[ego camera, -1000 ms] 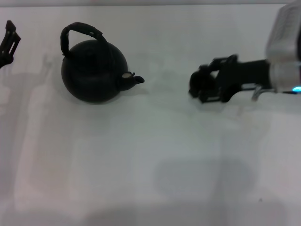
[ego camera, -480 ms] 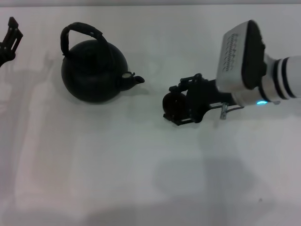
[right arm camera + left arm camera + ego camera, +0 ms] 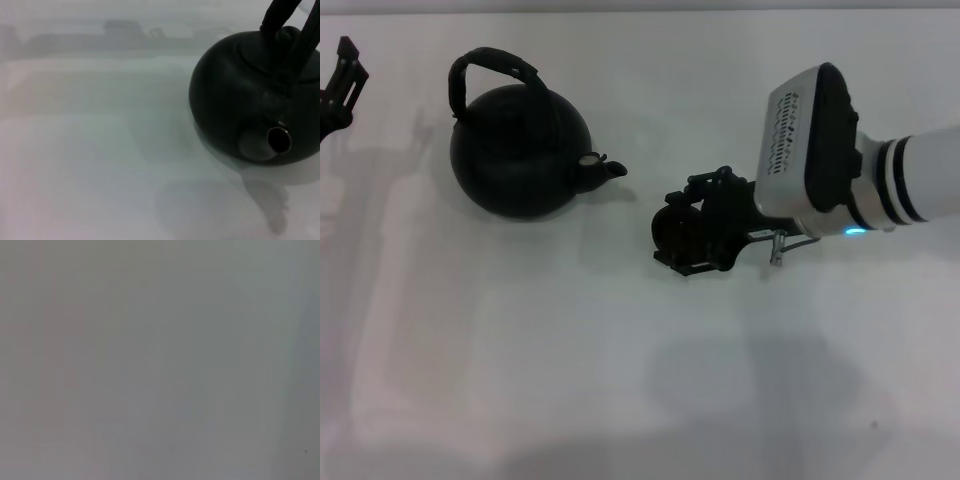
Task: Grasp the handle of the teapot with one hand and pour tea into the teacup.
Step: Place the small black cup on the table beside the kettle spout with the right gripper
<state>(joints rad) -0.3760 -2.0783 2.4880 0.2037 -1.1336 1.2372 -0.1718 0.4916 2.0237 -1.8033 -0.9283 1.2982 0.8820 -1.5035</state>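
**A:** Where does the pot stand?

**B:** The teapot [image 3: 520, 150] sits upright on the white table [image 3: 620, 380], over on the robot's left. Its handle [image 3: 490, 70] arches free above the lid, nothing touching it. The short spout [image 3: 603, 168] points toward the right arm.

**A:** And the cup?

**B:** The teacup [image 3: 682, 232] is at the tip of the right gripper [image 3: 695, 232], black fingers [image 3: 705, 188] on either side of it. The claw looks closed on the cup, though dark on dark makes the contact hard to read. Cup and gripper lie right of the spout, near it but apart, bare table between them.

**A:** Anything blocking the line from spout to cup?

**B:** Nothing I can see. The white wrist housing [image 3: 810, 140] of the right arm bulks large behind the gripper and hides the table under it. A small light glows blue on its lower edge.

**A:** What does that wrist look at?

**B:** The teapot [image 3: 260, 105] head-on, spout opening [image 3: 279, 140] facing the lens, the handle [image 3: 285, 30] running up out of frame. Grey shadows on the table [image 3: 100, 165] beside it.

**A:** The left arm?

**B:** The left gripper [image 3: 342, 85] is at the far left edge, well clear of the pot, cut off by the frame. Whether its claw is open or closed, I cannot tell. Its wrist view gives only a blank grey surface.
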